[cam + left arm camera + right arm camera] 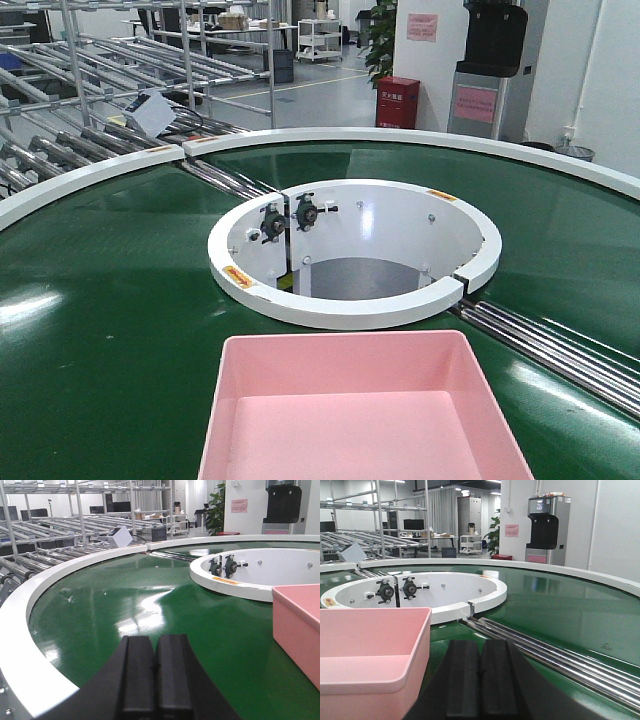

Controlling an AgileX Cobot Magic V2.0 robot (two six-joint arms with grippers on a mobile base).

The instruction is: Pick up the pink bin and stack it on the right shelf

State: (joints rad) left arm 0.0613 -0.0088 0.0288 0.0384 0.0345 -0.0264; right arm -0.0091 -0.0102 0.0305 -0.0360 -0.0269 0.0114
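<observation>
Pink bin (pixel 365 415) upright on green belt (pixel 110 380), camera side of white ring (pixel 350 305).
Left hand (pixel 155 650) and right hand (pixel 480 652) both clenched on nothing, low over belt, nearside of ring, bin between them.

Grey roller racks (pixel 90 90) stand left, red cabinet (pixel 397 102) and plant (pixel 381 45) by white wall (pixel 610 70)

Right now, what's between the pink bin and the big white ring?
Only a thin strip of bare green belt lies between the pink bin and the white ring, seen in the front view.
</observation>
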